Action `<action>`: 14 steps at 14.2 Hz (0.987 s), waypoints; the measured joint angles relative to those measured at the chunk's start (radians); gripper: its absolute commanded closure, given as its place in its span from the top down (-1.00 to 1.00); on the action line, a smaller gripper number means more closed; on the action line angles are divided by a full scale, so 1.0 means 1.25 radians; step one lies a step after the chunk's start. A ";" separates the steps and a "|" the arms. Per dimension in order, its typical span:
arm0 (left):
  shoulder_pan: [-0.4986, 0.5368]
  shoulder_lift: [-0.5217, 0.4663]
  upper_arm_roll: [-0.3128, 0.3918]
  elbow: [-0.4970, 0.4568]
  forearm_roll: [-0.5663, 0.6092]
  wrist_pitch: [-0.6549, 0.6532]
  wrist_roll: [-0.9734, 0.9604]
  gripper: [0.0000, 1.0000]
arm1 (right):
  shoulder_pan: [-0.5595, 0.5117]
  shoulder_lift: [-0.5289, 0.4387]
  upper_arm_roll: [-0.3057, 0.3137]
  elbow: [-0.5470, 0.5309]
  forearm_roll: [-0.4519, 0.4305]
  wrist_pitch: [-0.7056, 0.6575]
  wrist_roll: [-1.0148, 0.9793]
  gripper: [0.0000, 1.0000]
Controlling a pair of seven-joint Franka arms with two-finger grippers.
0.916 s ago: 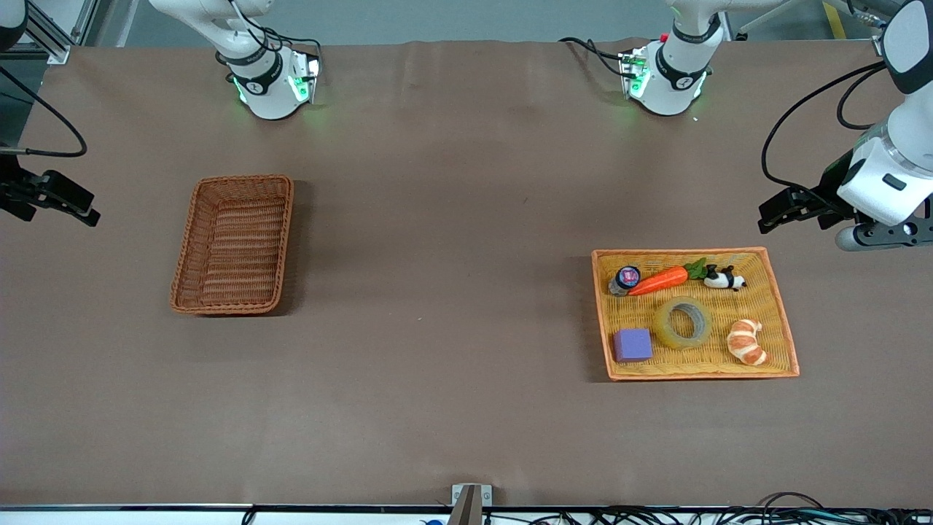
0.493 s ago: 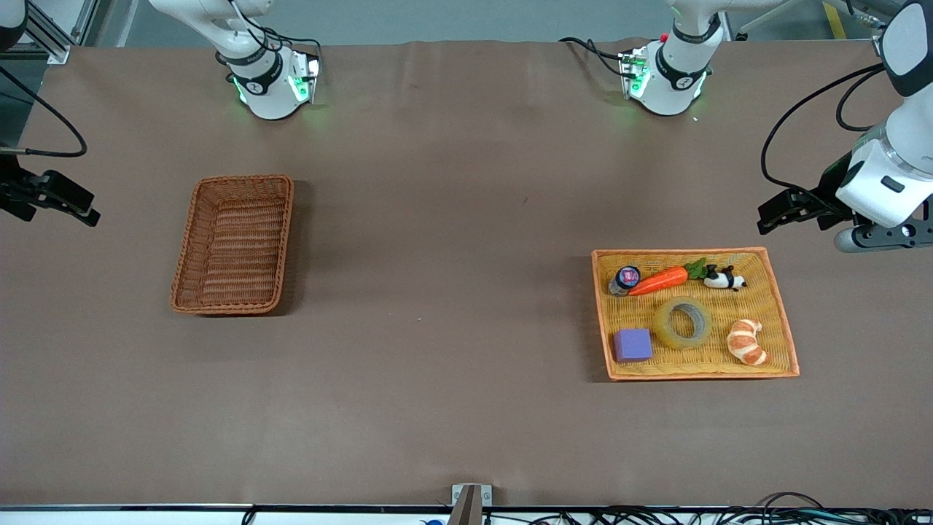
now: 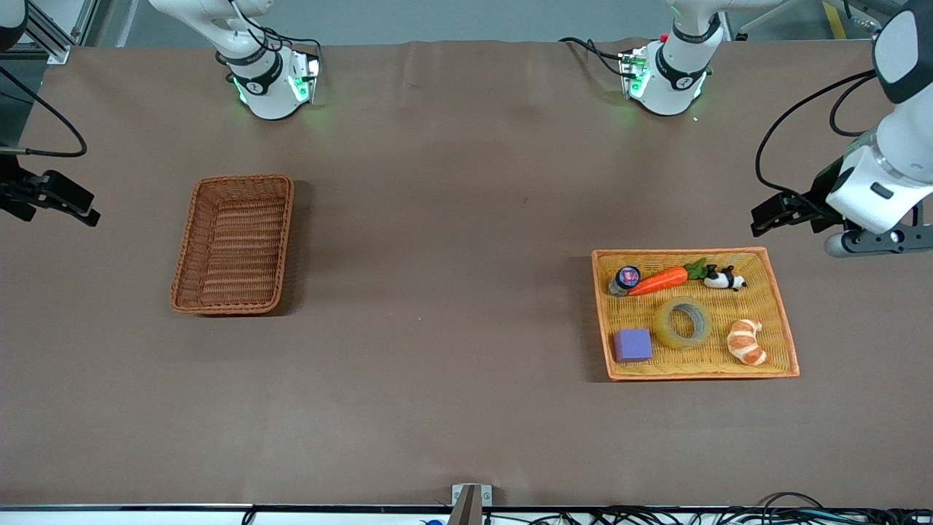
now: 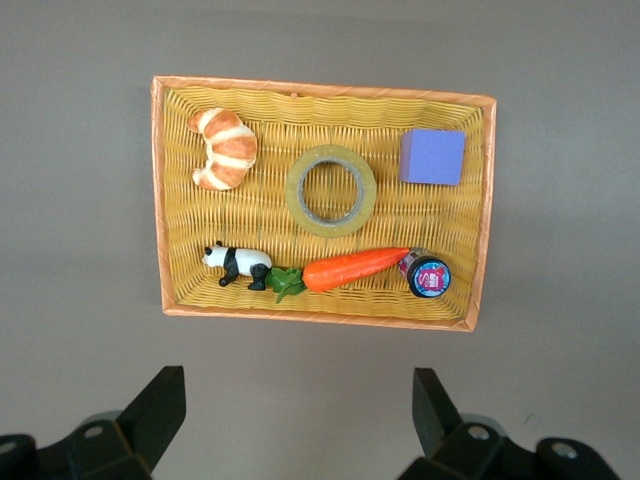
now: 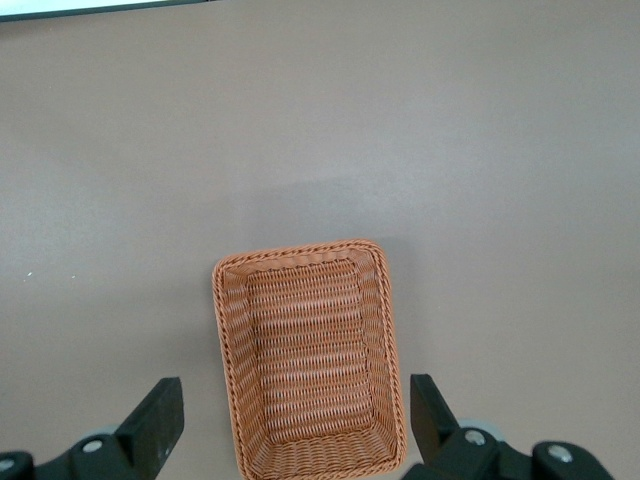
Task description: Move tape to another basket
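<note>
The tape [image 3: 683, 323] is a wide ring of cloudy yellowish film wound on a grey core, lying flat in the middle of a bright orange-yellow woven tray [image 3: 783, 329] toward the left arm's end of the table. Around it in the tray lie a glossy striped croissant [image 3: 746, 341] and a matte purple cube [image 3: 632, 345], one on each side of the ring, and, farther from the front camera, a smooth orange carrot [image 3: 657, 280] with green leaves, a small black-and-white panda figure [image 3: 724, 278] and a little round dark-topped jar [image 3: 625, 279]. None of them touches the tape.

The basket [image 3: 234, 244] is narrower and darker, a reddish-brown wicker rectangle with raised sides and rounded corners, sitting well apart at the right arm's end of the brown table [image 3: 452, 306].

The left gripper [image 4: 300, 420] hangs in the air over bare cloth just beside the tray's edge, its two black fingers [image 4: 160, 410] spread wide with nothing between them; the tape lies below it and off to one side, not between the jaws. The right gripper [image 5: 295, 420] waits high up beside the basket, its jaws likewise wide apart and holding nothing, with the basket's short end showing between them in its wrist view.
</note>
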 measured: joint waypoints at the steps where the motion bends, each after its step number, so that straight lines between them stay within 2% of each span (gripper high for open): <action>1: 0.000 0.004 0.000 0.003 0.000 0.000 -0.001 0.99 | 0.000 0.000 0.000 0.000 0.000 0.000 0.000 1.00; 8: 0.004 0.016 0.000 0.008 0.000 0.009 0.001 0.91 | 0.000 0.000 0.000 0.000 0.000 0.000 0.000 1.00; 11: 0.005 0.061 0.001 0.006 0.002 0.037 0.001 0.73 | 0.000 0.000 0.000 0.000 0.000 0.001 0.000 1.00; 12: 0.005 0.084 0.001 0.005 0.008 0.044 0.002 0.73 | 0.000 0.000 0.000 0.001 0.000 0.001 0.000 1.00; 13: 0.006 0.110 0.001 0.005 0.018 0.053 0.002 0.77 | 0.000 0.000 0.000 0.001 0.000 0.001 0.000 1.00; 14: 0.007 0.138 0.001 0.005 0.028 0.071 0.003 1.00 | 0.000 0.000 0.000 0.001 0.000 0.001 0.000 1.00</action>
